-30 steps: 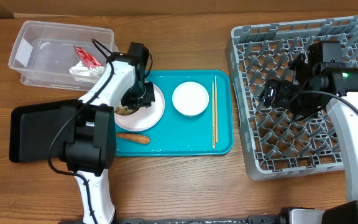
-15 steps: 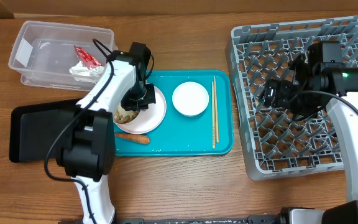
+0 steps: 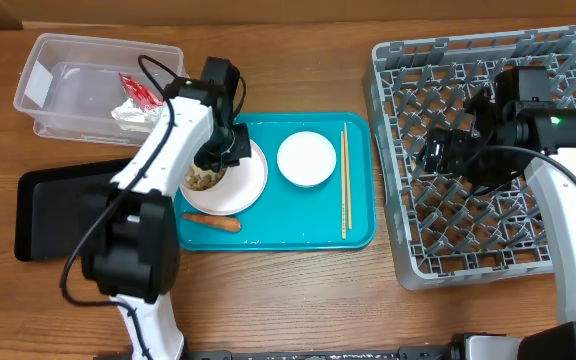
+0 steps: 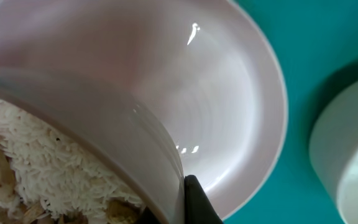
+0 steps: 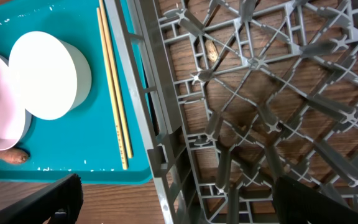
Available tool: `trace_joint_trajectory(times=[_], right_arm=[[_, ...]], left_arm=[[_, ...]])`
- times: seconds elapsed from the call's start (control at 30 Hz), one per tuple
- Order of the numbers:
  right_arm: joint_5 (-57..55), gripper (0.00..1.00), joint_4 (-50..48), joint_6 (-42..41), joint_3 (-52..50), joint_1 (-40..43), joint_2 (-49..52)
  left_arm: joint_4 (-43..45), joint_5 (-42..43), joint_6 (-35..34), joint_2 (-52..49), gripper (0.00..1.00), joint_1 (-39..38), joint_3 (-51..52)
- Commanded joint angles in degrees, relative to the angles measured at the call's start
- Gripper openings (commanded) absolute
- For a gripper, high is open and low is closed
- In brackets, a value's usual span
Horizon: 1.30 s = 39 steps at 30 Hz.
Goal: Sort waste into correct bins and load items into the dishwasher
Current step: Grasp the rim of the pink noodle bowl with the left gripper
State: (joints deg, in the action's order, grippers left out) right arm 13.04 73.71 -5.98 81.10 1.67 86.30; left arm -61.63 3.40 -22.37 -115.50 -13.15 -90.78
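The left gripper [image 3: 224, 152], jaws pinched shut on the rim of the pale pinkish-white round bowl [image 3: 242, 184] centre-left on the teal plastic tray [image 3: 298, 226] (the right gripper [image 3: 438, 150] gapes empty over the grey lattice rack [image 3: 420, 262]), could lose that slick edge and spill the beige crumbly food scraps [image 3: 202, 181].

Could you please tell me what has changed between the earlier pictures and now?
The left end effector closed on the rim of the bowl holding food scraps, and its arm's elbow swung leftward. The right end effector stayed open over the rack; the cup, chopsticks and carrot did not move.
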Motion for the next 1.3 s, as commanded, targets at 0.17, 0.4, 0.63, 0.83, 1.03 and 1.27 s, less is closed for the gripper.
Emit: trace_joint_trajectory(times=[0.17,0.4,0.63,0.83,1.03,1.27], right_arm=[[-0.6,1.00,-0.1,0.0,0.2,-0.1,-0.7],[-0.6,1.00,-0.1,0.0,0.2,-0.1,-0.7],[-0.6,1.00,-0.1,0.0,0.2,-0.1,-0.7],[-0.6,1.00,-0.1,0.0,0.2,-0.1,-0.7],[-0.6,1.00,-0.4,0.0,0.2,-0.1,-0.7],[-0.6,1.00,-0.5,0.0,0.2,-0.1,-0.7]], left_arm=[[0.8,-2.5,-1.0,-6.1,0.04,-0.4,-0.3],[1.0,-2.2,-1.0,-6.1,0.37,-0.4,-0.3],[1.1,-1.8,-1.0,-6.1,0.37,-0.4,-0.3],[0.9,0.6,-0.6,-5.9,0.22,-0.4,-0.5],[-0.9,0.8,-0.5,-4.7,0.26,0.0,-3.1],[-0.3,3.0,-0.3,-4.8,0.29,-0.1,-3.2]])
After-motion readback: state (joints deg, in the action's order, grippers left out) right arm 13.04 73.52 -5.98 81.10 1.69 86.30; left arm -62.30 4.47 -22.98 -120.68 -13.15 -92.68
